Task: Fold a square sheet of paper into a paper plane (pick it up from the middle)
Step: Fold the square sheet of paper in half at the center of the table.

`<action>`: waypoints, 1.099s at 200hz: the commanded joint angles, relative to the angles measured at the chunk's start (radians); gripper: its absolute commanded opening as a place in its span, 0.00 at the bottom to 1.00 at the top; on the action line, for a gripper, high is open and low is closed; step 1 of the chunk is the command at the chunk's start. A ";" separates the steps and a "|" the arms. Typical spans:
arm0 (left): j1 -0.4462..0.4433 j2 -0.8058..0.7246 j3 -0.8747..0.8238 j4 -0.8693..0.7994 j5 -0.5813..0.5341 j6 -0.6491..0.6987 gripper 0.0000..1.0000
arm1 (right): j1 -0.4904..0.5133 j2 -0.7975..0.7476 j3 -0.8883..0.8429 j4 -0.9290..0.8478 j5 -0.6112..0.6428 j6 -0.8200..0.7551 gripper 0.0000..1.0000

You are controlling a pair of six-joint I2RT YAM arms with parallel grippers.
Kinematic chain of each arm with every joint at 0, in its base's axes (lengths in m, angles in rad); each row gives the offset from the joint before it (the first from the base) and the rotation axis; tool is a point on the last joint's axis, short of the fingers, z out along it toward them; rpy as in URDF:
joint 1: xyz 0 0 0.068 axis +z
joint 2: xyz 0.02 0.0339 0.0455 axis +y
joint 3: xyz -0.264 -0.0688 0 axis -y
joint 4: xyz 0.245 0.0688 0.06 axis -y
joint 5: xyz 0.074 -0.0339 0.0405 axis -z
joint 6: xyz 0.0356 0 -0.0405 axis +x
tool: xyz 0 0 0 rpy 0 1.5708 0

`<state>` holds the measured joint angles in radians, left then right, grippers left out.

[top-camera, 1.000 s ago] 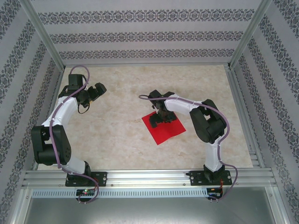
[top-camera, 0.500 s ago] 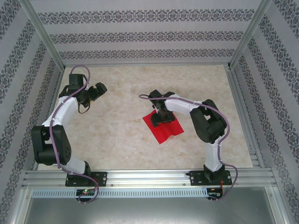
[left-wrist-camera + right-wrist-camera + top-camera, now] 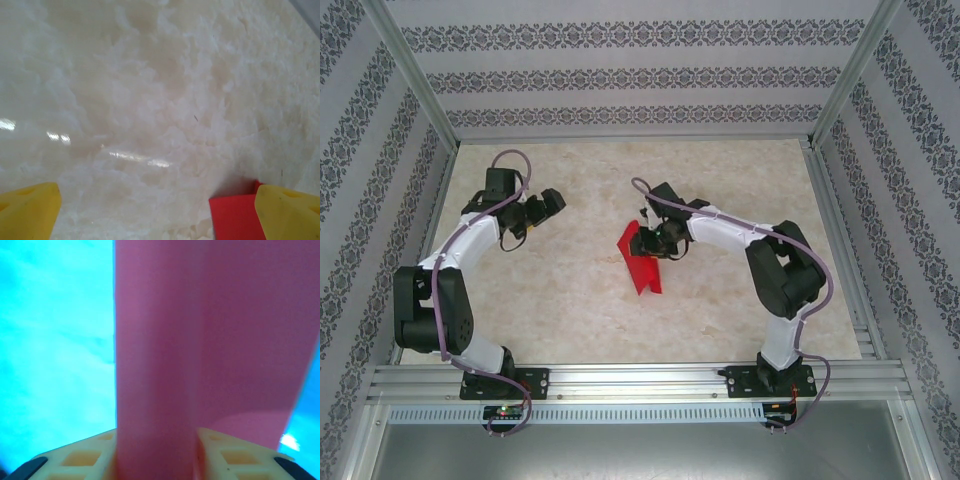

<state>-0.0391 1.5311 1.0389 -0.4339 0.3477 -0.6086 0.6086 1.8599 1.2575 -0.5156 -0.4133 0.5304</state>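
The square sheet of paper, bright red, is buckled into an upright fold at the middle of the table, its lower part trailing toward the near side. My right gripper is shut on its middle. In the right wrist view the paper bulges up between both yellow fingers, and the gripper pinches that ridge. My left gripper hangs open to the left of the sheet, apart from it. In the left wrist view the left gripper holds nothing, and a corner of the red paper lies beside its right finger.
The marble-patterned tabletop is ringed by aluminium rails and patterned walls. Bare table lies between the two arms and behind the paper.
The right gripper closed on the flat sheet's middle and drew it up and left, so it buckled into a fold. The left arm reached toward the paper, gripper still open.
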 commanded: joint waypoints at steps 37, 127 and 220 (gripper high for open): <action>-0.065 -0.002 -0.037 0.111 0.040 0.021 1.00 | -0.012 -0.039 -0.079 0.367 -0.140 0.210 0.39; -0.145 0.036 -0.054 0.172 0.040 -0.006 1.00 | -0.032 0.046 -0.055 0.110 0.175 0.120 0.50; -0.188 0.060 -0.043 0.179 0.045 -0.017 0.99 | -0.029 -0.011 -0.063 0.003 0.385 0.082 0.72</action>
<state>-0.2085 1.5669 0.9920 -0.2981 0.3836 -0.6117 0.5865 1.8904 1.1824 -0.4683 -0.1165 0.6350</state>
